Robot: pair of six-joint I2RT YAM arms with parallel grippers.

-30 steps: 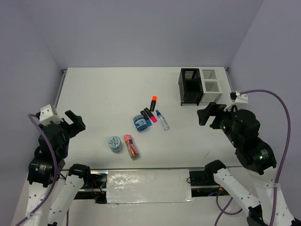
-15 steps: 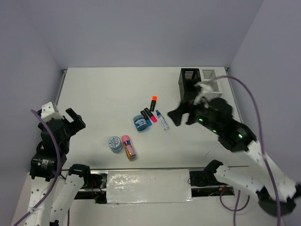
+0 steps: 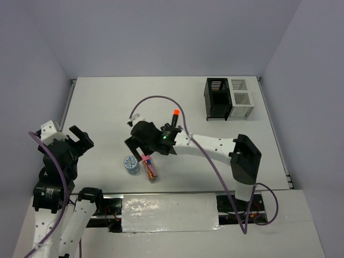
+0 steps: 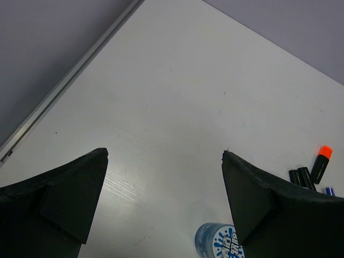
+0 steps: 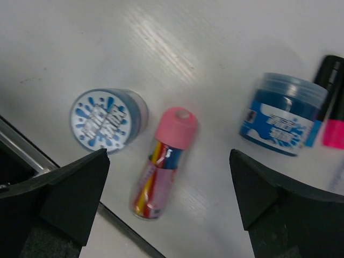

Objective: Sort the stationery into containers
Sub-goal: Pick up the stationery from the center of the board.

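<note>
Right gripper (image 5: 168, 152), jaws apart — above pink-capped tube (image 5: 161, 174)

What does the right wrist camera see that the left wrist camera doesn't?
Only the right wrist view shows the pink-capped clear tube, and it shows two round blue jars: an upright jar and a tipped jar. Only the left wrist view shows the black marker with an orange end and the grey wall. Both show the white table, a blue jar and black marker bodies.
</note>
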